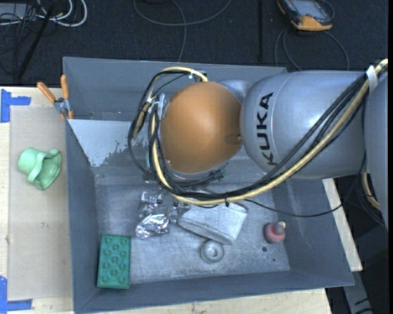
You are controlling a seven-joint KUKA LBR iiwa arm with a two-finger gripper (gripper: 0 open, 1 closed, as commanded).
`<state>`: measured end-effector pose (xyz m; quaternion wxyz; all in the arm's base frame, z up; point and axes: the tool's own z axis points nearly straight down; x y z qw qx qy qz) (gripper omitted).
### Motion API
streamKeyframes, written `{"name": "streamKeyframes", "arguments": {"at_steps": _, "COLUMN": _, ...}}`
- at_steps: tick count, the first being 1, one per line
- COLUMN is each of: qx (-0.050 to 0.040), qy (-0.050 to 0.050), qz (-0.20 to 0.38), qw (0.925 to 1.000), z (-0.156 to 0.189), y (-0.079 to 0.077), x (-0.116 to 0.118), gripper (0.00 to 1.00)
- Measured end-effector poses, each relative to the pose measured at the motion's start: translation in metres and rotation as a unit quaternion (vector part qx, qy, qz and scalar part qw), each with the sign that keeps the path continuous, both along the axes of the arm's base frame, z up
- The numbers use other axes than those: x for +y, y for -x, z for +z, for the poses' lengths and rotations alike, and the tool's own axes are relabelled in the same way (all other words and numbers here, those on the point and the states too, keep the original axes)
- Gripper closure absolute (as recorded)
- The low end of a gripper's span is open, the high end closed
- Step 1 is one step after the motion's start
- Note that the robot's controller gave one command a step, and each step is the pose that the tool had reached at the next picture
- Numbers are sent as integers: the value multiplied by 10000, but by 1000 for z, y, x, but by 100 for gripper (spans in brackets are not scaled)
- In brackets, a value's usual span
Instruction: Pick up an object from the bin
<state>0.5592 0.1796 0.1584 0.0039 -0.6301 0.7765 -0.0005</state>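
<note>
Orange cover (200, 126) above crumpled silver lump (152, 226)

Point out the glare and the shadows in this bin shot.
Camera view: bright glare on the bin's rear left wall and glints off the crumpled foil; a soft sheen on the orange cover; the arm shades the floor beneath it; the green studded block lies evenly lit.

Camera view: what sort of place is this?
Probably a robotics lab: a silver KUKA-branded robot arm reaches into a grey metal bin holding a green studded plastic block, with cables on the dark floor.
</note>
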Motion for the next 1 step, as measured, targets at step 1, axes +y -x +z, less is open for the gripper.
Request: {"name": "streamKeyframes", "arguments": {"at_steps": 1, "qx": 2, "qy": 0, "qz": 22, "qw": 10000, "z": 61, "y": 0, "x": 11, "gripper": 100}}
